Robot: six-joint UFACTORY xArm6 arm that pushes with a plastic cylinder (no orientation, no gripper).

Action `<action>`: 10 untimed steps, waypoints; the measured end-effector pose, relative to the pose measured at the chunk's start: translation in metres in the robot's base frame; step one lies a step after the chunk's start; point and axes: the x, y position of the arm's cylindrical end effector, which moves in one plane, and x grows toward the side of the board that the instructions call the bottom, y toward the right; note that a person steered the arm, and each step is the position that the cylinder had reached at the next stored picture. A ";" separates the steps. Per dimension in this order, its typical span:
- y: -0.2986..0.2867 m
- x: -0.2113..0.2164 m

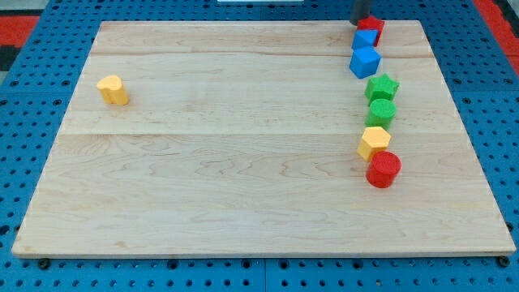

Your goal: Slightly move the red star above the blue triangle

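You'll find my tip (360,22) at the board's (243,162) far right edge, touching the red star (374,27) — no jaws here, so it grasps nothing. Just nearer sit two blue blocks (365,39) (365,61); which is the triangle you can't tell. Nearer still run the green star (382,87), green cylinder (380,112), yellow block (374,142) and red cylinder (383,169). Far left lies another yellow block (113,89).

Pale, smooth-grained wooden board (243,162) on a blue perforated base (32,122); blocks look matt
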 end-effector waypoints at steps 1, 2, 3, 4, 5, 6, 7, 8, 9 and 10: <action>0.079 0.000; 0.134 0.000; 0.112 0.017; 0.096 0.048; 0.096 0.047; 0.065 0.031; 0.050 0.021; 0.046 0.013; 0.041 0.012; 0.028 0.010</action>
